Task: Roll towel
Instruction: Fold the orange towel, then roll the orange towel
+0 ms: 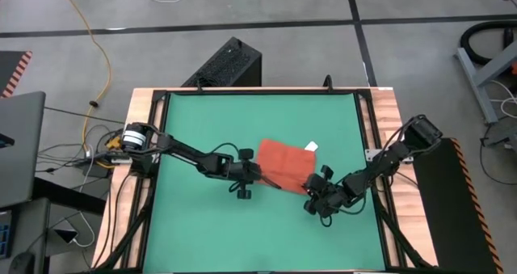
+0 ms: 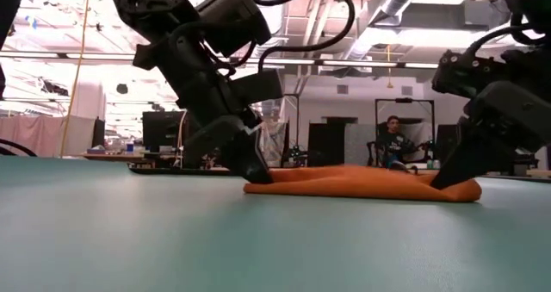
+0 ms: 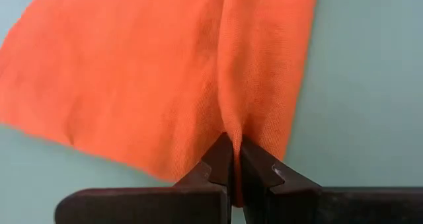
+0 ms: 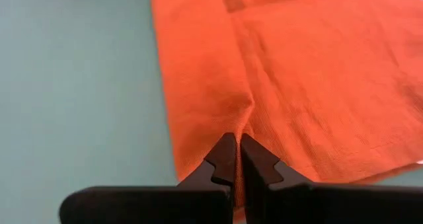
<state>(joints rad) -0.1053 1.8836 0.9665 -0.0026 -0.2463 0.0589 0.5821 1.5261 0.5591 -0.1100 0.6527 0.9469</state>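
The orange-red towel [image 1: 284,163] lies spread on the green table [image 1: 202,128], a small white tag [image 1: 311,147] at its far right edge. My left gripper [image 1: 260,175] is shut on the towel's near left corner. My right gripper [image 1: 311,185] is shut on its near right corner. In the low view the towel [image 2: 362,182] lies low on the table between both grippers. My left gripper pinches a small pleat of the towel at its near edge [image 3: 231,128] between its two fingers, coming slanting down from the table's left. The cloth puckers into a ridge at the fingertips; the rest lies on the table. My right gripper pinches a small pleat of the towel at its near edge [image 4: 241,121] between its two fingers, coming slanting down from the table's right. A crease runs from the fingertips into the cloth; the rest lies on the table.
A wooden frame with black rails [image 1: 367,128] borders the green table. A black box [image 1: 229,64] stands beyond the far edge. Bare green surface lies to the left and near side of the towel. A person [image 2: 394,141] sits in the room behind.
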